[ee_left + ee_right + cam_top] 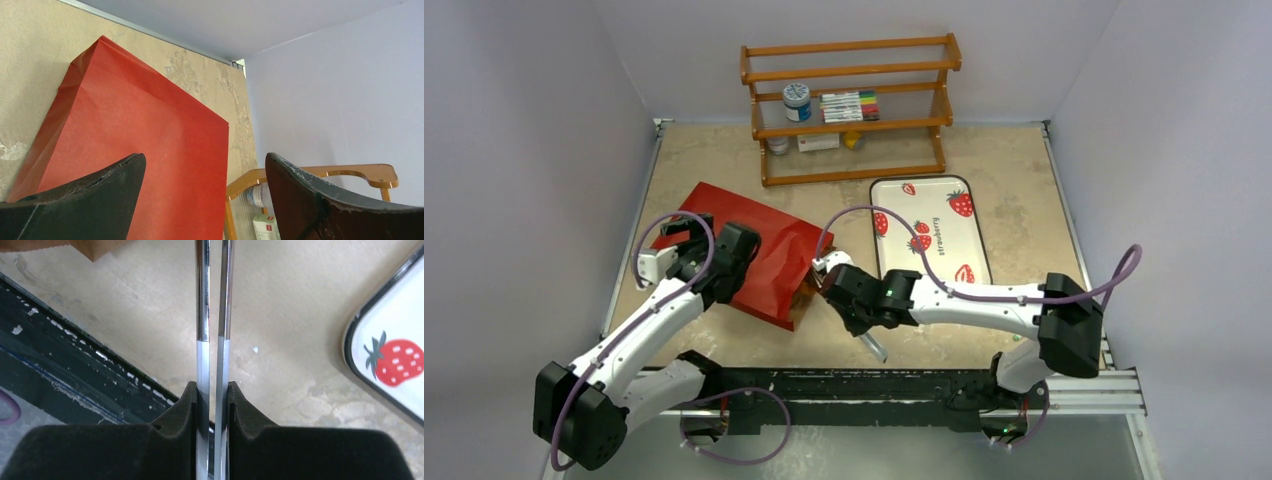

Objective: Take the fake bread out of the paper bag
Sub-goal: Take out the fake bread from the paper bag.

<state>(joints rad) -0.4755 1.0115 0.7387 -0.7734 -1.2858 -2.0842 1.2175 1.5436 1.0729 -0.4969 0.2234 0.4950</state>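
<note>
From above, we see the paper bag point(769, 255) lying flat on the bench point(1024, 190), left of the tray point(929, 210). The left wrist view shows the left pincer point(205, 160) wide over the bag. The right wrist view shows the right pincer point(212, 405) clamping metal tongs point(202, 315).

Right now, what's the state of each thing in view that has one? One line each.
paper bag: lying on its side, mouth facing the right arm, contents hidden.
left gripper: fingers open, holding nothing.
right gripper: fingers shut on the tongs.
tongs: squeezed, arms nearly together, tips out of view.
tray: flat on the table, no bread on it.
</note>
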